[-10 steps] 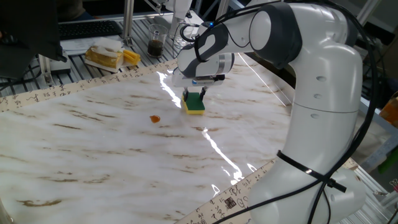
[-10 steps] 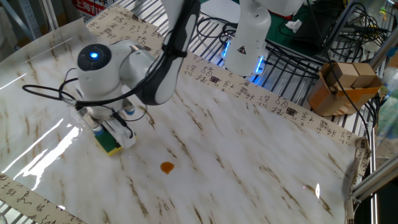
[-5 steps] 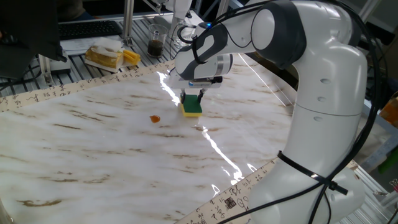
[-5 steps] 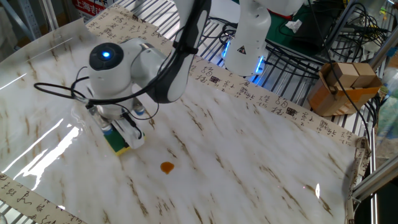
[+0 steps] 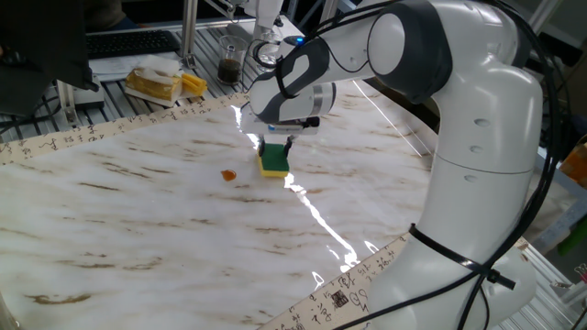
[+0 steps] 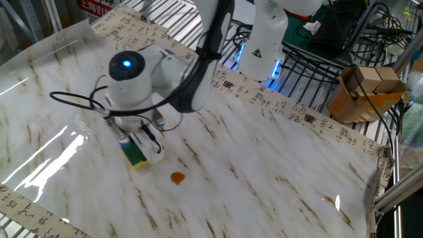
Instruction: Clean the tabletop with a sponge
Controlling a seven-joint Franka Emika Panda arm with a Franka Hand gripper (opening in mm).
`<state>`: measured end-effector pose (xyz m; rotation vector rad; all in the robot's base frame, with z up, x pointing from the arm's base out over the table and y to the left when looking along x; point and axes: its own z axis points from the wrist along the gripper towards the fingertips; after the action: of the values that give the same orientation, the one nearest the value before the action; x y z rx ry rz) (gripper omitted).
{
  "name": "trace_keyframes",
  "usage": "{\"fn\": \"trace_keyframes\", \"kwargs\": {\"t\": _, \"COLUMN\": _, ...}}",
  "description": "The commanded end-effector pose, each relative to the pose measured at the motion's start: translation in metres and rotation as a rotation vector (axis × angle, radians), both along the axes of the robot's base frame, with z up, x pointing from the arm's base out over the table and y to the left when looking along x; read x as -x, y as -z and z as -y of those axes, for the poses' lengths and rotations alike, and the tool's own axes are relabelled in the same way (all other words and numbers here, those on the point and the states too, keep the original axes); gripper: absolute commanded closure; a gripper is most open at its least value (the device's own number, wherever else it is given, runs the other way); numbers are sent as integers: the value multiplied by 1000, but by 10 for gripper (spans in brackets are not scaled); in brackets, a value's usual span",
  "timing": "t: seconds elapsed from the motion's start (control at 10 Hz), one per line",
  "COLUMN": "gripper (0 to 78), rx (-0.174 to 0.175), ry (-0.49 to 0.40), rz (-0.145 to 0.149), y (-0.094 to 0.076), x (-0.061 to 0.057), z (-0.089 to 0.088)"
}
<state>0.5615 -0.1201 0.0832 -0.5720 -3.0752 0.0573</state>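
A: What has changed around the orange spot?

B: The sponge has slid along the table toward the spot. A second ago it sat well off to one side of it; now it lies near it, though a strip of bare marble still shows between them. The end effector has stayed clamped on the sponge the whole way, one finger on each side, green face up and yellow foam pressed down on the surface.

A: And for the job?

B: The wipe looks to be under way but the spot is not yet touched. Judging by the line of travel, a little more of the same sweep should carry the foam over it.

A: What about the surface?

B: Glossy white sheet with brown streaks, with a bright streak of glare running away from the spot past the sponge. A beige border with black characters edges the sheet on the far side of the spot in the other fixed view.

A: And the room?

B: Beyond the border, a slatted metal bench carries a wrapped yellow lump and a small dark jar. Well away from the spot, a cardboard box sits among cables.
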Motion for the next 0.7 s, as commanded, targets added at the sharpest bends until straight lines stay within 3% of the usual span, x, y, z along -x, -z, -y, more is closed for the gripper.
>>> {"fn": "trace_keyframes", "kwargs": {"t": 0.1, "gripper": 764, "rx": 0, "ry": 39, "rz": 6, "y": 1, "x": 8, "z": -23}}
{"fn": "trace_keyframes", "kwargs": {"t": 0.4, "gripper": 764, "rx": 0, "ry": 74, "rz": 7, "y": 1, "x": 12, "z": -44}}
{"fn": "trace_keyframes", "kwargs": {"t": 0.7, "gripper": 764, "rx": -1, "ry": 76, "rz": 9, "y": 7, "x": 10, "z": -45}}
